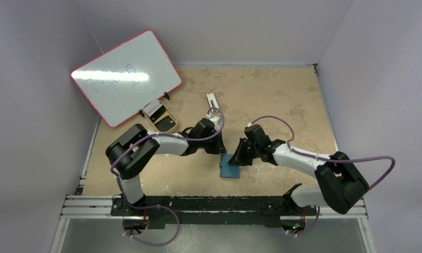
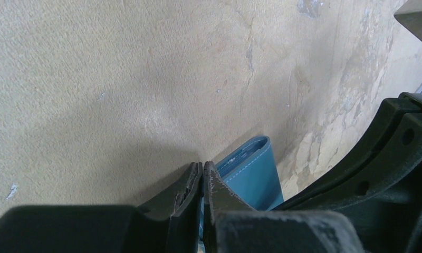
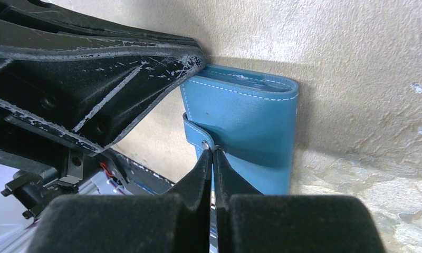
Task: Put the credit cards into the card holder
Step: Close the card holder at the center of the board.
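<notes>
Both closed, left claw (image 2: 202,165) at card holder (image 3: 248,113) edge, right claw (image 3: 213,152) at its strap (image 3: 198,134), wide tabletop (image 1: 283,100) beyond

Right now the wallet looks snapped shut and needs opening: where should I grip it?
Probably the snap strap's tab, from the right side: the wallet lies flat and closed, and only that tab offers a free edge.

A folded teal-blue leather card holder (image 1: 230,168) lies front centre on the tan fibreboard table (image 1: 283,100), between the left gripper (image 1: 222,151) and right gripper (image 1: 239,158). Back left leans a pink-framed whiteboard (image 1: 125,78), with a tan-gold rounded tray (image 1: 160,117) just before it. A white oblong block (image 1: 212,100) lies to the tray's right.
</notes>
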`<move>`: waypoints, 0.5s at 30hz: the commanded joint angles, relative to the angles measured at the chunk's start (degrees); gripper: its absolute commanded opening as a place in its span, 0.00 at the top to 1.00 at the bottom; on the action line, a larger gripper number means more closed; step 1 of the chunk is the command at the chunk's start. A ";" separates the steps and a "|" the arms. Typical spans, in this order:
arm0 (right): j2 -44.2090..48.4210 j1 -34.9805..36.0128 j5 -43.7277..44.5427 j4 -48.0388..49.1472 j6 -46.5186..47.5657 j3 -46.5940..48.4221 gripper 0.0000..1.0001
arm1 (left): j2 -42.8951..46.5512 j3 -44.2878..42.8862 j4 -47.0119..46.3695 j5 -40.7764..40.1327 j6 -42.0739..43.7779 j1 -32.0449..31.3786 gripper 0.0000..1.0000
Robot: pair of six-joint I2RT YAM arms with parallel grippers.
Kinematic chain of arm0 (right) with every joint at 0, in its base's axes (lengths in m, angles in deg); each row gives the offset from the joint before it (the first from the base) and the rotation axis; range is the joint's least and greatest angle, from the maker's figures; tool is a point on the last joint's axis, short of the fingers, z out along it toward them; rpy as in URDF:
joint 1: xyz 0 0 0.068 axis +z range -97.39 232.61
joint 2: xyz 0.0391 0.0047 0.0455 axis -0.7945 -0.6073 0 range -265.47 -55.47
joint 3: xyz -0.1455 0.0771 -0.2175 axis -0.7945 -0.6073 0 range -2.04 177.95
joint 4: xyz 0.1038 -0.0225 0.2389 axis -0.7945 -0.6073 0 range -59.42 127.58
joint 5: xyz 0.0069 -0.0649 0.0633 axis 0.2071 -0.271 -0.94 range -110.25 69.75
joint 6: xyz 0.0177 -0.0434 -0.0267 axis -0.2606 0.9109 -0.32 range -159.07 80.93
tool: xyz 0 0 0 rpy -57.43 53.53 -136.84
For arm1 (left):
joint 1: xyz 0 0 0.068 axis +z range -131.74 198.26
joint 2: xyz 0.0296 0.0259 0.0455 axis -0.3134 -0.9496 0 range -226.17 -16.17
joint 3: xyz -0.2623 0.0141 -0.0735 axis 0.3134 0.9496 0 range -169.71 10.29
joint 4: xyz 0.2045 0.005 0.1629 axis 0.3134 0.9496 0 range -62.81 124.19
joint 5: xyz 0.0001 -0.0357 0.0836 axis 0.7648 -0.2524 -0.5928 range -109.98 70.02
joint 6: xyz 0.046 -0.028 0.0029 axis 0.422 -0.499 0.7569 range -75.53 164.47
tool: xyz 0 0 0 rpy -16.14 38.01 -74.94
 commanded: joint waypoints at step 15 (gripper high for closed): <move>4.54 0.20 0.89 -0.64 -4.55 -3.29 1.00 | -0.58 -0.82 4.45 -5.78 3.49 0.14 0.96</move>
